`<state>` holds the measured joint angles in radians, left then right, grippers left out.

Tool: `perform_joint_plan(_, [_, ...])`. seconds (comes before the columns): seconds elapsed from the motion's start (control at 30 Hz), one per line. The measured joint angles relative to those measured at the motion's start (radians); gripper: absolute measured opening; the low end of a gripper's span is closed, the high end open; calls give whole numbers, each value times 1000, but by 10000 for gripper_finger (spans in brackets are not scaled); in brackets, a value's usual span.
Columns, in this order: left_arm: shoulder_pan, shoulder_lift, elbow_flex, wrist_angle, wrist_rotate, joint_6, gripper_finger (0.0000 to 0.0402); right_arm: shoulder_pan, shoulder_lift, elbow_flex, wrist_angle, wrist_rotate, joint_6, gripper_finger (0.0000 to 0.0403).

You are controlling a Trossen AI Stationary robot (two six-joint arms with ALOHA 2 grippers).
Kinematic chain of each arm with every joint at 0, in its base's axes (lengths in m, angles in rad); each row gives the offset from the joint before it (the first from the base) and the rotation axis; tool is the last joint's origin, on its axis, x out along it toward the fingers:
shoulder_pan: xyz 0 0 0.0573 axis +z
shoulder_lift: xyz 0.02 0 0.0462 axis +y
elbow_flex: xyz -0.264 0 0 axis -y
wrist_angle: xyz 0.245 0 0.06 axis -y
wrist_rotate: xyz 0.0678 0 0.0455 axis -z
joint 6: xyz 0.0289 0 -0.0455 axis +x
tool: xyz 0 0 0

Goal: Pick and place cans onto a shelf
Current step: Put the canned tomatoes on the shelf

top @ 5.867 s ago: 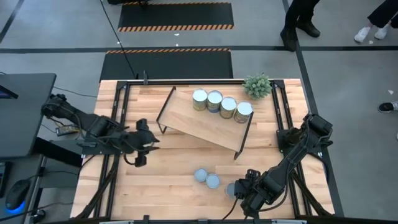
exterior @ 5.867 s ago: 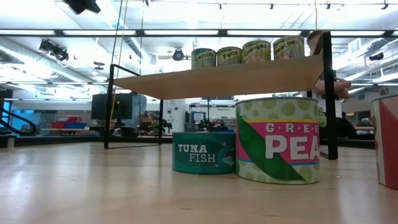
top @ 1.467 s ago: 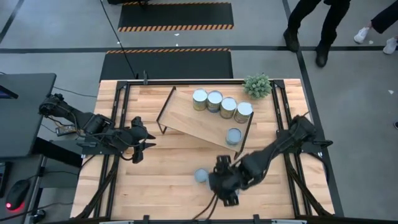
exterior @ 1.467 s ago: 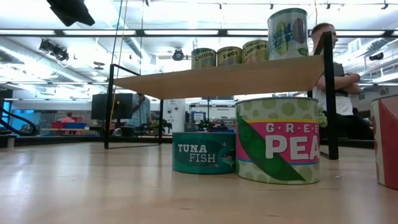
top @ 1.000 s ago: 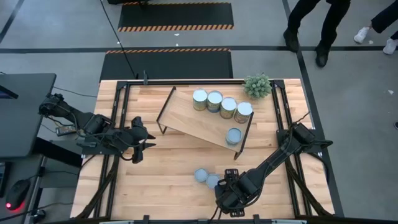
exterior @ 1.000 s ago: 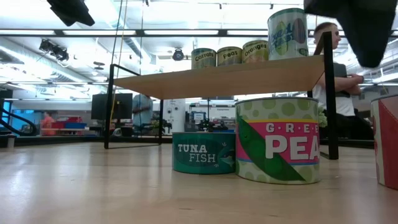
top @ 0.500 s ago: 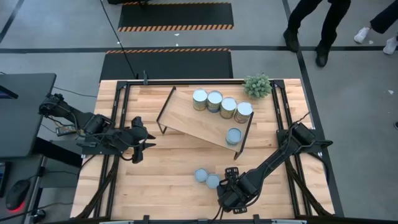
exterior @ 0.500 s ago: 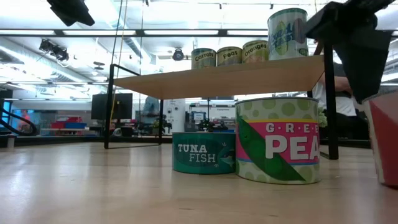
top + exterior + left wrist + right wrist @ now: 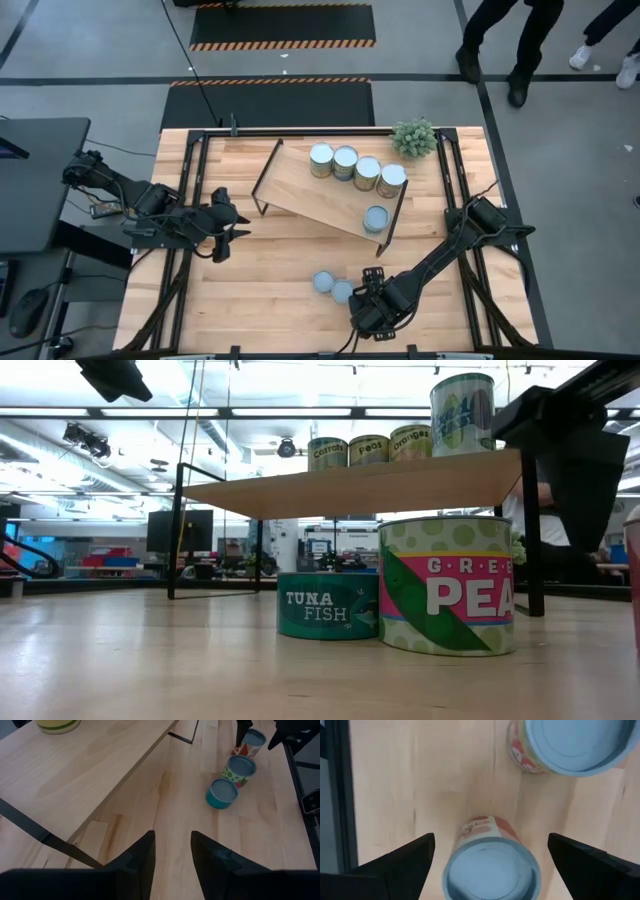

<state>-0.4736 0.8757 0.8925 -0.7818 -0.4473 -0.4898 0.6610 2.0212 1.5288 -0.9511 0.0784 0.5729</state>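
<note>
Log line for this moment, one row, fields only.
right gripper: open, straddling red-label can on tabletop | left gripper: open, idle beside shelf | shelf: five cans | tabletop: three cans

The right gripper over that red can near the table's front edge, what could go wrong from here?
The right gripper is open around the red can. The green peas can stands close beside it, so a finger might knock it. The shelf sits askew, so a can placed near its edge could fall.

Five short cylindrical cans (image 9: 360, 173) standing on the light-wood shelf (image 9: 300, 185); three blue-topped cans (image 9: 235, 770) on the plank counter (image 9: 270, 270); one small green potted plant (image 9: 414, 137).
</note>
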Motion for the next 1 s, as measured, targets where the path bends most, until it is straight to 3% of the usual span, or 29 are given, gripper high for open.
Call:
perform_joint_plan(0.53, [0, 0, 0, 0, 17, 3, 130, -8, 0, -7, -6, -38, 87, 399])
perform_joint_plan(1.0, [0, 0, 0, 0, 27, 1, 130, -8, 0, -112, 81, -84, 159, 384])
